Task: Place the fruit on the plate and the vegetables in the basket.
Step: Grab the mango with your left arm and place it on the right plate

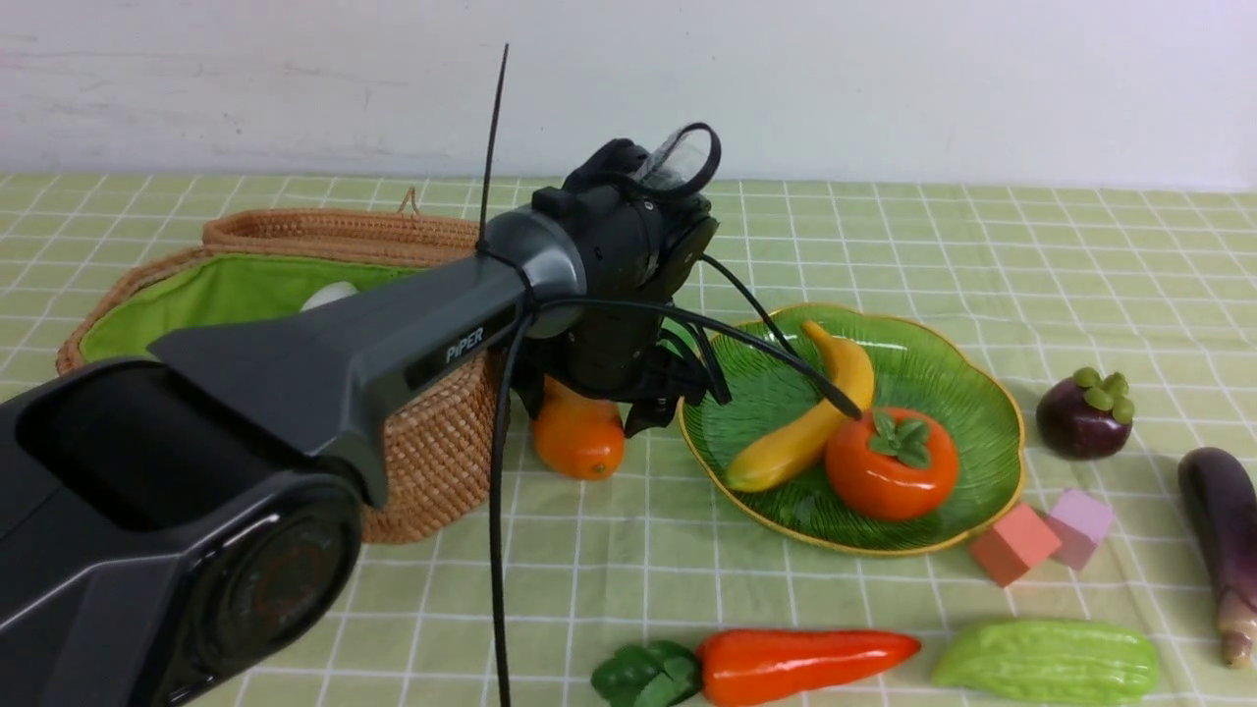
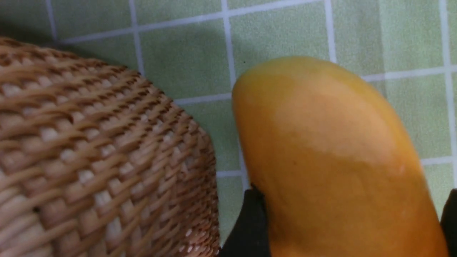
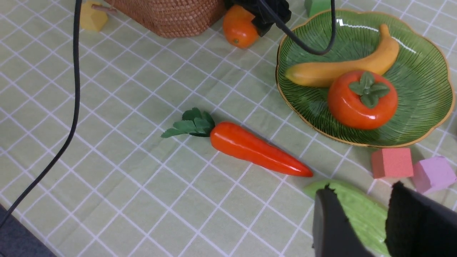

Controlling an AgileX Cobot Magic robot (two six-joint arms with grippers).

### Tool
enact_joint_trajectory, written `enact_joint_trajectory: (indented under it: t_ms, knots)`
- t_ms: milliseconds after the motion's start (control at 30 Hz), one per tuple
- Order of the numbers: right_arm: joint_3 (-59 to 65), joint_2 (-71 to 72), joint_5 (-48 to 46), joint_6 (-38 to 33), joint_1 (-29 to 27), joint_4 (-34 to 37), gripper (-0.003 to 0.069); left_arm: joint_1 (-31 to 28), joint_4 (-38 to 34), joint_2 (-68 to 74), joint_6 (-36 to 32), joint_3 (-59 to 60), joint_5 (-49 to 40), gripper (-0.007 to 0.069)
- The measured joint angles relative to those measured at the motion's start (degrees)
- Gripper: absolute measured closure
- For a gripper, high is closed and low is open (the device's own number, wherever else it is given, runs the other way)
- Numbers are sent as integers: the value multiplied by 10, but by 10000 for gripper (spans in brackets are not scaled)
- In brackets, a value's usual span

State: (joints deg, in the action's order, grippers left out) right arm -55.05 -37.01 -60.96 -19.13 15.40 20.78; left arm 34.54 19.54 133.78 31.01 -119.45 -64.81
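The orange-yellow mango (image 1: 579, 442) lies on the tablecloth between the wicker basket (image 1: 442, 432) and the green plate (image 1: 982, 393). My left gripper (image 1: 601, 407) straddles it, open; in the left wrist view one finger (image 2: 250, 221) touches the mango (image 2: 332, 160) and the other stands off it. A banana (image 1: 815, 422) and a persimmon (image 1: 892, 471) rest on the plate. A white gourd (image 1: 329, 293) shows in the basket. The mangosteen (image 1: 1085, 417), eggplant (image 1: 1223, 530), carrot (image 1: 795, 663) and bitter gourd (image 1: 1046, 660) lie on the table. My right gripper (image 3: 362, 187) hovers open above the bitter gourd (image 3: 360, 210), holding nothing.
A red cube (image 1: 1014, 543) and a pink cube (image 1: 1080, 525) sit at the plate's near right rim. A yellow cube (image 3: 92, 16) lies by the basket and a green cube (image 3: 316, 5) behind the plate. The left arm's black cable (image 1: 501, 491) hangs down beside the basket.
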Motion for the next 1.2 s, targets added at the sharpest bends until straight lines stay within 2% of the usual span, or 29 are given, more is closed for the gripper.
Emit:
enact_joint_trajectory:
  t_ms: [333,500,733,933,1033,1100,1200]
  knots:
    - [0,0,0,-11,0,0,420,0,7,9,0,-4,-11,52]
    - [0,0,0,-11,0,0,420,0,1,9,-1,-6,-15,52]
    - [0,0,1,-13,0,1,420,0,-62,12,-49,-64,-54,61]
    - [0,0,1,-13,0,1,420,3,-71,1,-58,-113,-59,70]
    - [0,0,1,-13,0,0,420,18,-69,-14,-95,-128,-61,76]
    - [0,0,6,-13,0,0,420,39,-73,-23,-162,-135,-56,83]
    - [0,0,14,-13,0,0,420,64,-80,-22,-219,-138,-21,88]
